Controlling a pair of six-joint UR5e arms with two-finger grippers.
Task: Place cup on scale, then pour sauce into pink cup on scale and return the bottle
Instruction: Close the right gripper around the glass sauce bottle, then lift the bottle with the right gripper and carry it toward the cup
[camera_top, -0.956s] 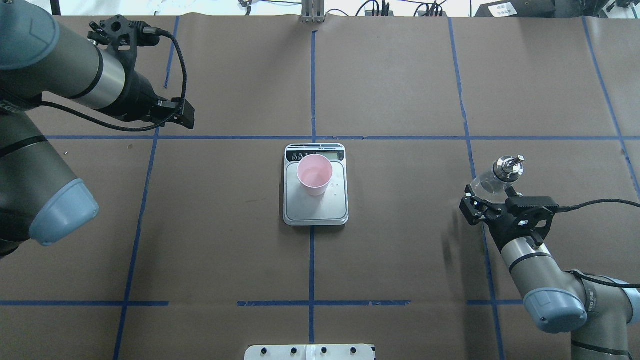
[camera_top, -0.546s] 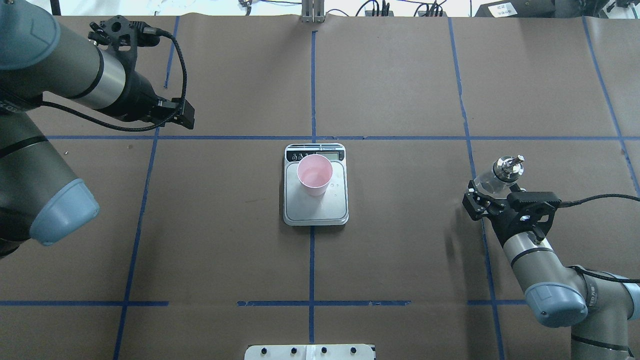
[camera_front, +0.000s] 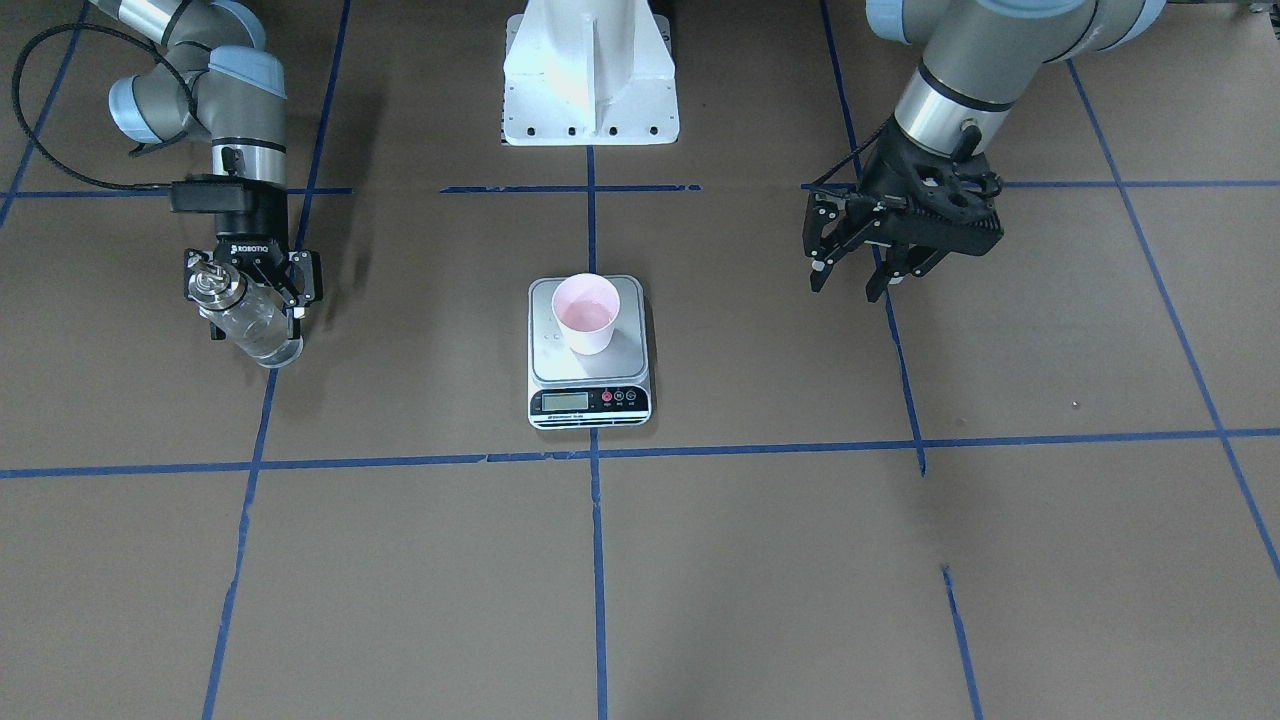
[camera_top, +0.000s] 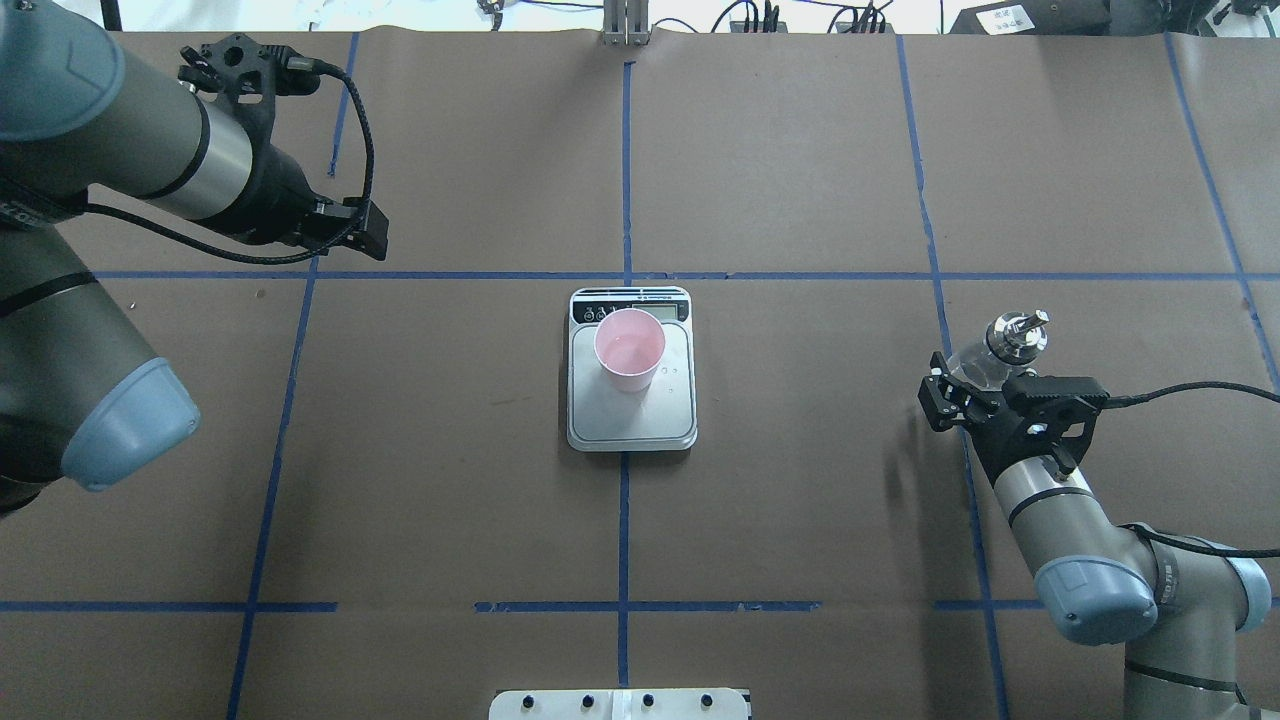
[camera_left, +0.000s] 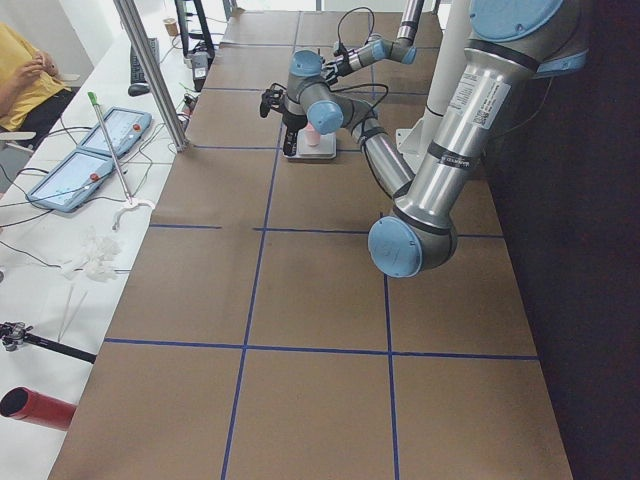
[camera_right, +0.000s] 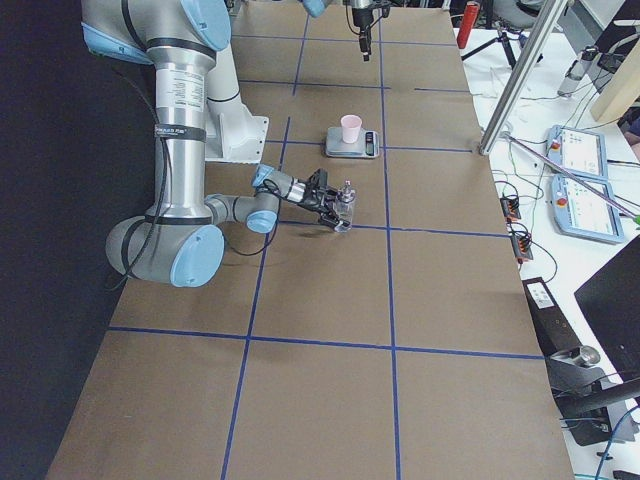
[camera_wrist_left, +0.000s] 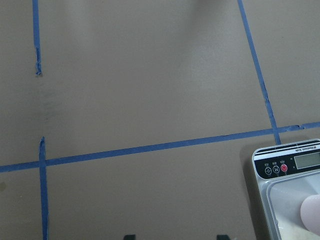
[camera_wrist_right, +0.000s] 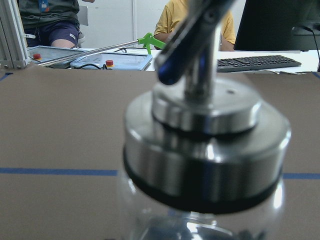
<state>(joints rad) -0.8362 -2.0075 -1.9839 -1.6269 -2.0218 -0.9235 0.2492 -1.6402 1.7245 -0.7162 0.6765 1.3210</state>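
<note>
The pale pink cup (camera_top: 629, 350) stands upright on the silver-grey scale (camera_top: 630, 422) at mid-table, with a little clear liquid in it (camera_front: 586, 312). The clear glass bottle (camera_top: 1016, 334) with its silver spout cap stands on the table at the right. It also shows in the front view (camera_front: 262, 338) and fills the right wrist view (camera_wrist_right: 205, 150). My right gripper (camera_front: 254, 318) has its fingers on either side of the bottle's body and looks open. My left gripper (camera_top: 375, 232) is open and empty, hovering far left of the scale (camera_front: 848, 288).
The white robot base plate (camera_front: 590, 80) sits at the table's near edge. Blue tape lines cross the brown table cover. Tablets, cables and seated people are beyond the far edge (camera_left: 90, 150). The scale's corner shows in the left wrist view (camera_wrist_left: 280, 170).
My right wrist and gripper shifted slightly forward around the bottle, while the bottle's cap stayed almost in place. The left arm, cup and scale have not moved.
</note>
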